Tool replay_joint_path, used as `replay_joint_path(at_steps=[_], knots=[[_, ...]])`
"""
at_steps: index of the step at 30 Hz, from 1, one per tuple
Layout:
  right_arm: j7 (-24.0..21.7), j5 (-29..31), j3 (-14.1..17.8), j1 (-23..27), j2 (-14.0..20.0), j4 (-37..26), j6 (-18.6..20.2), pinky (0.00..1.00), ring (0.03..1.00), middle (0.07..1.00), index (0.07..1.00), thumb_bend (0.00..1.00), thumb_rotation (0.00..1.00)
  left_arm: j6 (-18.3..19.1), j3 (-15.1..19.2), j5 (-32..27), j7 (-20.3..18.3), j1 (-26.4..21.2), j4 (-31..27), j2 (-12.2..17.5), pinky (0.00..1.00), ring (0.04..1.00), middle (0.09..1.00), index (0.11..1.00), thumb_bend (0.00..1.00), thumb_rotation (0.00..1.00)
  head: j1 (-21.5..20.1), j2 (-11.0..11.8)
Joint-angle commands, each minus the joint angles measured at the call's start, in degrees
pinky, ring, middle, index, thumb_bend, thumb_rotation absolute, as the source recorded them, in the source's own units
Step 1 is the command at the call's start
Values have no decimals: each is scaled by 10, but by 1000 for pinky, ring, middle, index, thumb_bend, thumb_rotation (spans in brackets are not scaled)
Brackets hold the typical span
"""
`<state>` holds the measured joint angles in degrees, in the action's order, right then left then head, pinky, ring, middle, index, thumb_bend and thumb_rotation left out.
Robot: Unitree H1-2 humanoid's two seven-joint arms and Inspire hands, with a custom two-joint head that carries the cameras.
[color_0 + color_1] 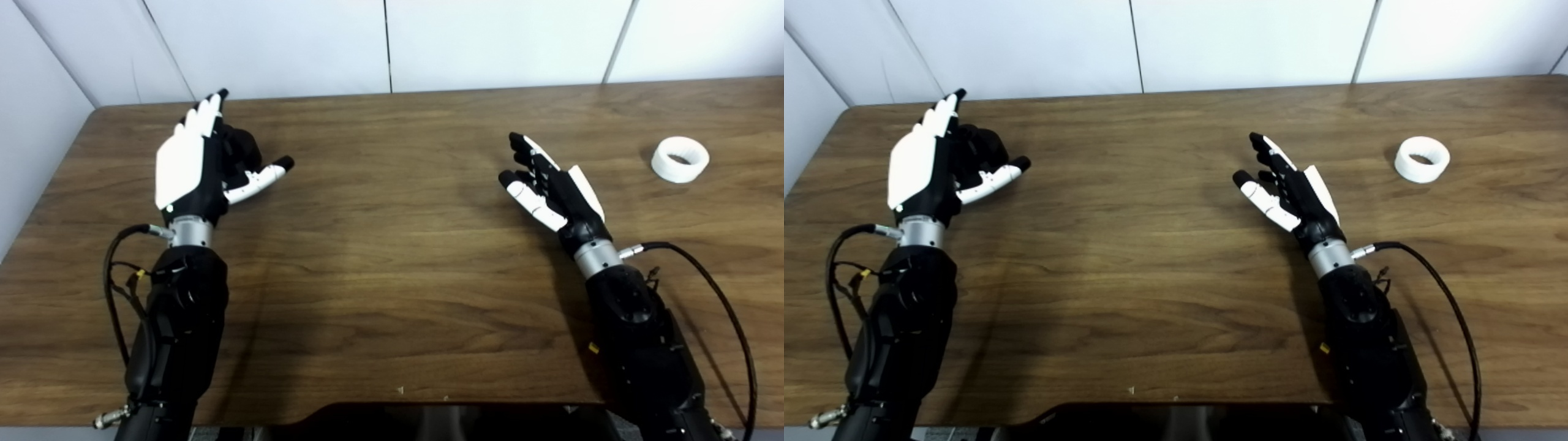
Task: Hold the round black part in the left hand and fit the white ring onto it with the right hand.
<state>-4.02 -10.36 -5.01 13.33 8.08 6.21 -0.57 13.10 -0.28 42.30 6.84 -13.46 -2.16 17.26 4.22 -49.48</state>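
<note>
While the left hand [196,165] at the table's far left corner stands with fingers spread beside a dark shape, probably the round black part [244,147], it does not grip it. The right hand [551,184] hovers open and empty. The white ring [680,159] lies hole-up to its right, well apart, on the brown wooden table [392,275] before white wall panels [490,43].

Left hand [195,160], right hand [554,187] splayed
</note>
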Motion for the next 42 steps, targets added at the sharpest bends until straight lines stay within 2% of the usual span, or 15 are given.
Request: replay_joint_path(at_steps=[1, 8, 14, 26, 30, 36, 42], knots=[[8, -3, 3, 24, 1, -12, -24, 872, 929, 929, 921, 630, 708, 4, 9, 15, 28, -33, 4, 16, 1000, 1000, 1000, 1000, 924, 595, -1, 1], [7, -2, 4, 24, 4, -9, -31, 865, 927, 938, 921, 590, 699, 5, 17, 12, 43, -46, 37, 36, 1000, 1000, 1000, 1000, 923, 581, 0, 1], [6, 1, 5, 23, 4, -11, -30, 875, 932, 936, 918, 625, 703, 10, 23, 5, 46, -54, 53, 47, 1000, 1000, 1000, 1000, 946, 550, 0, 0], [5, -3, 5, 23, 7, -16, -23, 859, 932, 937, 914, 627, 697, 32, 19, 11, 44, -76, 105, 74, 1000, 1000, 1000, 998, 973, 540, -4, 0], [4, -2, 6, 22, 9, -18, -23, 852, 927, 938, 914, 605, 688, 37, 14, 7, 39, -83, 128, 84, 1000, 1000, 1000, 985, 981, 567, -6, 1], [4, -2, 6, 22, 9, -24, -16, 867, 928, 932, 913, 631, 704, 36, 14, -15, 30, -91, 160, 93, 1000, 1000, 1000, 953, 995, 583, -8, 1], [3, -1, 7, 21, 9, -26, -13, 872, 931, 935, 915, 612, 688, 27, 12, -41, 24, -95, 186, 99, 1000, 1000, 1000, 921, 1000, 663, -9, 0]])
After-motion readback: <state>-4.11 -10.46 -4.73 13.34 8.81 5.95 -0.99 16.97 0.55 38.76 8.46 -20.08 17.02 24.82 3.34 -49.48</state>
